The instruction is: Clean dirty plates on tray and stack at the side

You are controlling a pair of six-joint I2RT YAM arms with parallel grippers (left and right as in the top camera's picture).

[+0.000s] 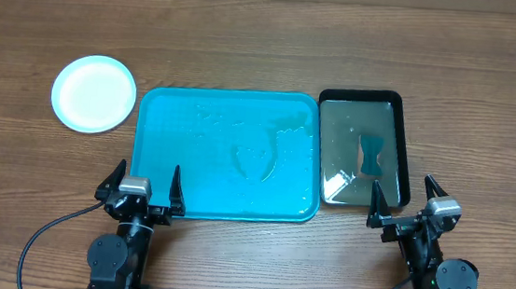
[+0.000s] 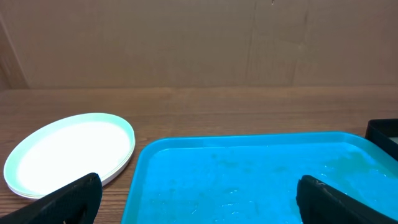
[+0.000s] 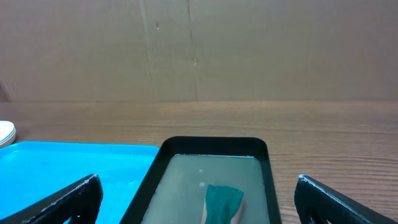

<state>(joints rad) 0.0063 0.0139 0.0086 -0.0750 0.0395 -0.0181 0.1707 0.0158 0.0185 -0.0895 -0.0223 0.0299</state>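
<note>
The plates (image 1: pixel 94 94) lie in one stack on the wood, left of the tray; the top face is white with a light blue edge. In the left wrist view the stacked plates (image 2: pixel 68 152) show layered rims. The turquoise tray (image 1: pixel 224 156) holds no plates, only wet streaks. My left gripper (image 1: pixel 150 171) hovers open at the tray's near left edge, and over the tray (image 2: pixel 249 174) my left gripper (image 2: pixel 199 186) has nothing between its fingers. My right gripper (image 1: pixel 404 190) is open at the black tray's near end.
A black tray (image 1: pixel 398 147) of water sits against the turquoise tray's right side, with a dark green sponge (image 1: pixel 369 154) lying in it. The right wrist view shows the black tray (image 3: pixel 211 144), the sponge (image 3: pixel 222 200) and my open right gripper (image 3: pixel 198 183). A brown wall stands behind.
</note>
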